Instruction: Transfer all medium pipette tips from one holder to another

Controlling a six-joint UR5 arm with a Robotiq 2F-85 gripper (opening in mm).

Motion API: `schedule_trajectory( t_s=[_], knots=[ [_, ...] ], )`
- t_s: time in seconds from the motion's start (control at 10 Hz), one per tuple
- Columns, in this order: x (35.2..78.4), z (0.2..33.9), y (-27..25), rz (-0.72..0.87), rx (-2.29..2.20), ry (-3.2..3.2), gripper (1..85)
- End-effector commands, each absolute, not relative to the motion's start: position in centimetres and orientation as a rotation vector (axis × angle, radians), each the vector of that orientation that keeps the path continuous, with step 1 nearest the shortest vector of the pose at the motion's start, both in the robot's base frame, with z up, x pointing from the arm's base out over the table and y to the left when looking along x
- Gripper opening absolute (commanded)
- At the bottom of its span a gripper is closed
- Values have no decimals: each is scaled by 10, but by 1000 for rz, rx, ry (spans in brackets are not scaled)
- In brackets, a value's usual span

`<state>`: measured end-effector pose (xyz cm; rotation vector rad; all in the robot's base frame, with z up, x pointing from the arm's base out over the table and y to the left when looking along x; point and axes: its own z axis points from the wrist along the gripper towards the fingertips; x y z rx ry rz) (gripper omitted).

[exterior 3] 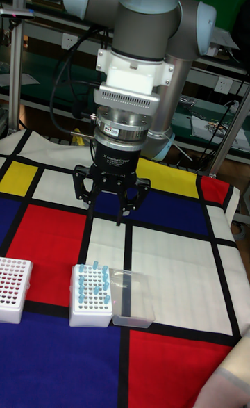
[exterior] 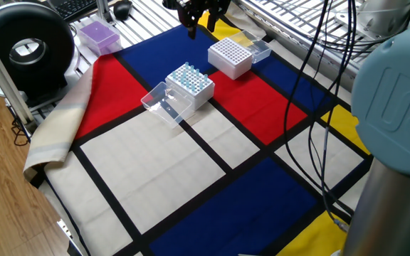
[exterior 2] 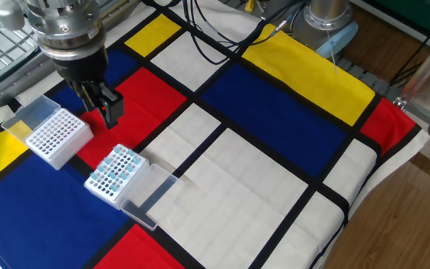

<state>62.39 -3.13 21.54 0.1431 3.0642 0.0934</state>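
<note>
On the left of the tall fixed view stands the empty white rack [exterior 3: 14, 290], only partly in the picture, its grid of dark holes showing no tips. Just right of it, a short gap apart, sits the second white rack [exterior 3: 91, 297], and the medium pipette tips [exterior 3: 92, 287] stand upright in its holes, pale blue, scattered over the grid with most holes empty. Against that rack's right side lies its clear hinged lid [exterior 3: 132, 298], flat and open on the cloth. Above and between these hangs the gripper [exterior 3: 119, 208], well clear of both racks and touching nothing; its dark fingers [exterior 3: 124, 212] point down over the checked tablecloth [exterior 3: 173, 255], and they are open with nothing between them. In the other fixed view the same gripper [exterior 2: 104, 109] hovers over a red square, between the empty rack [exterior 2: 57, 137] and the rack with tips. In the one fixed view a purple box [exterior: 98, 35] rests beyond the cloth's edge.
</note>
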Motion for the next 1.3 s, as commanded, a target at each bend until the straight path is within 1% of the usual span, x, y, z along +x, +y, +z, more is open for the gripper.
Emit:
schedule_trajectory(
  t_s=[0.0,0.1,0.4,0.8,1.2],
  knots=[
    [614,217,-24,137,117,3101,523],
    [615,214,-24,139,98,3103,523],
    [629,168,-31,150,30,3056,540],
    [642,128,-33,138,3,3027,537],
    [644,112,-35,115,2,3022,520]
  ],
)
